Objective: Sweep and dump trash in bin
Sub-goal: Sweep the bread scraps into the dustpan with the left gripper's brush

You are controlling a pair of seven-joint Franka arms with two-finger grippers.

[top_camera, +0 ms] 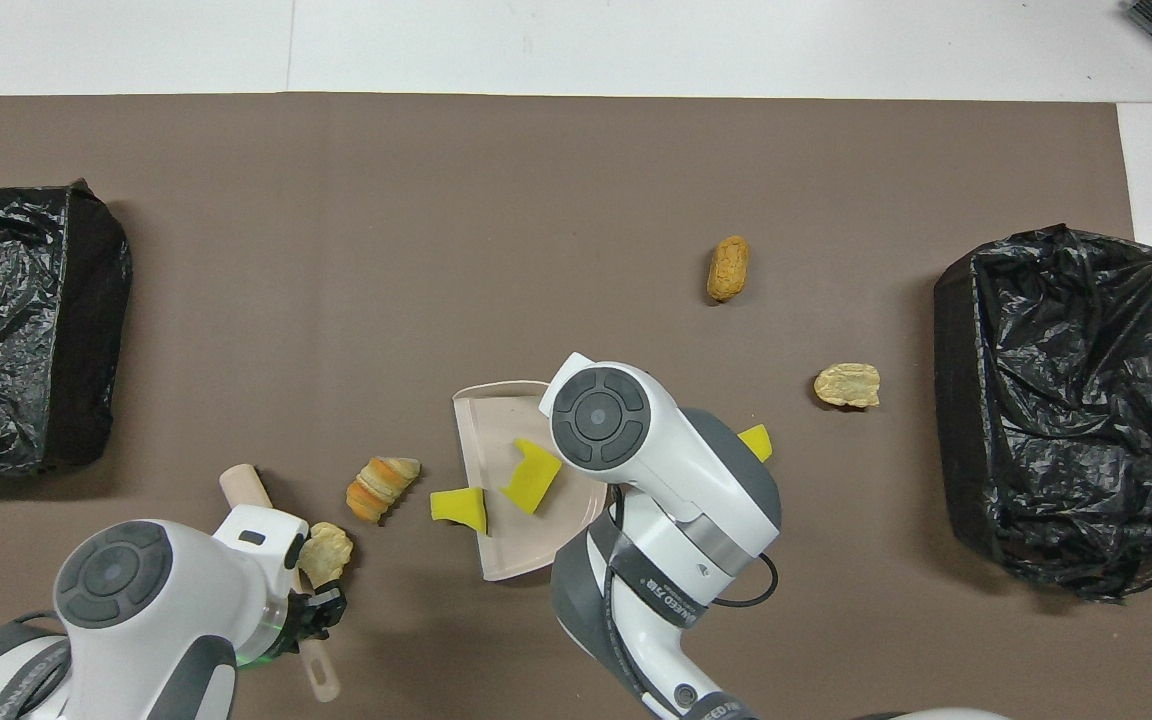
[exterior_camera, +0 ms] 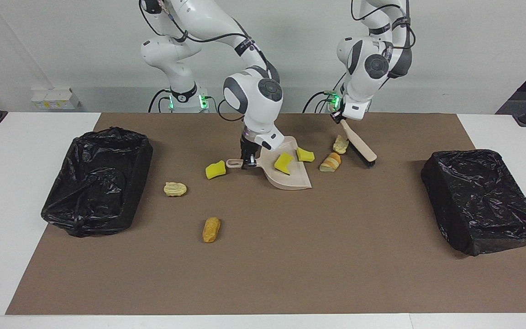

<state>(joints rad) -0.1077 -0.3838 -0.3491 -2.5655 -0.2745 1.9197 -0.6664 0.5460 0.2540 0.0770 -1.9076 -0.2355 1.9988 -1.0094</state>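
My right gripper [exterior_camera: 246,163] is shut on the handle of the beige dustpan [exterior_camera: 290,179], which rests on the mat. One yellow sponge chunk [exterior_camera: 283,163] lies in the pan and a second [exterior_camera: 305,154] sits at its open lip. A third [exterior_camera: 215,169] lies beside the handle. My left gripper [exterior_camera: 339,118] is shut on the brush [exterior_camera: 359,147], whose bristles are down beside a pale pastry piece [exterior_camera: 340,145]. A croissant piece [exterior_camera: 330,162] lies between that piece and the pan. Two more bread scraps [exterior_camera: 175,188] [exterior_camera: 211,229] lie toward the right arm's end. The overhead view hides my right gripper under its arm.
A black-lined bin [exterior_camera: 98,183] stands at the right arm's end of the table, and another [exterior_camera: 482,201] at the left arm's end. A brown mat [exterior_camera: 290,274] covers the table's middle. The left arm's wrist [top_camera: 136,590] hides part of the brush from above.
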